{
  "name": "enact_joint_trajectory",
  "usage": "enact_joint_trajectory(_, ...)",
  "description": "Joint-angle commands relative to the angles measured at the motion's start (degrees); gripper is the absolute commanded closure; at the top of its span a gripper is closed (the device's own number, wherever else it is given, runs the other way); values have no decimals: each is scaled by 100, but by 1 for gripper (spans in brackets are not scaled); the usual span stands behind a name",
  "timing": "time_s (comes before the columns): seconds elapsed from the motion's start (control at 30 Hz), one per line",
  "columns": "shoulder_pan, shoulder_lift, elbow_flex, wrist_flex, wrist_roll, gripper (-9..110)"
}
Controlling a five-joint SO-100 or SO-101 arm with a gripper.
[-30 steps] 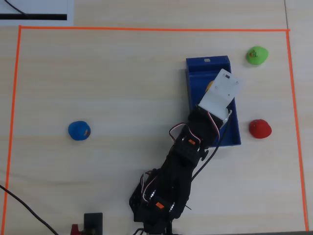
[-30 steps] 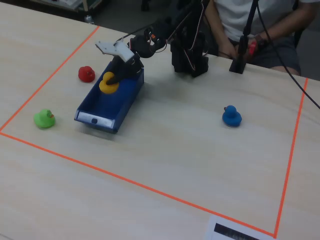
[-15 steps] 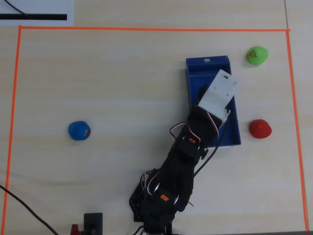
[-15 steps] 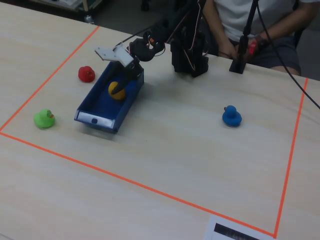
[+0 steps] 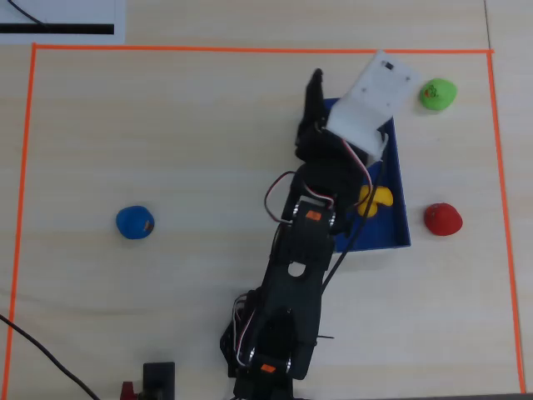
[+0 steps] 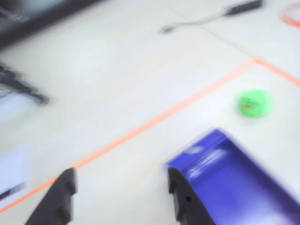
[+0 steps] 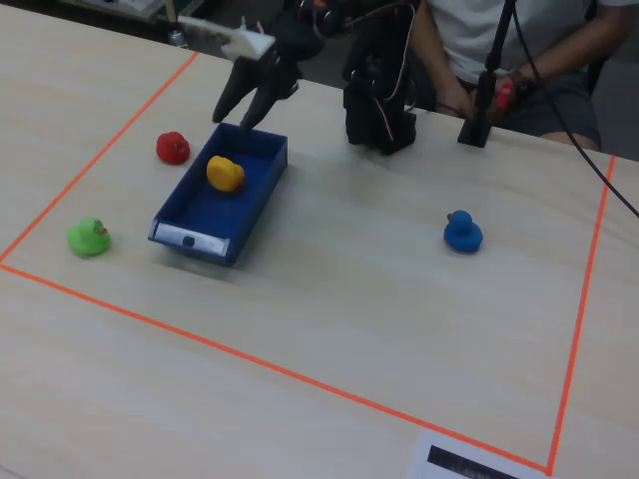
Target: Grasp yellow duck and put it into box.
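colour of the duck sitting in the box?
Yellow duck, clearest in the fixed view, inside the blue box.

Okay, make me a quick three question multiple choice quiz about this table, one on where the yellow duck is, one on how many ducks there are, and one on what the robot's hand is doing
1. Where is the yellow duck?
A. In the box
B. On the table beside the red duck
C. In the hand

2. How many ducks are in view?
A. Two
B. Three
C. Four

3. What state is the hand in?
A. Shut on the yellow duck
B. Open and empty
C. Shut on the green duck

Answers:
1 A: the yellow duck lies inside the box.
2 C: besides the yellow one there are the red duck, the green duck and the blue duck.
3 B: the hand shows parted fingers with nothing between them.
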Motion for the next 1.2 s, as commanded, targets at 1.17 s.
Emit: enact_joint_trajectory(1.17,-1775,6064,6583,4377,70,101)
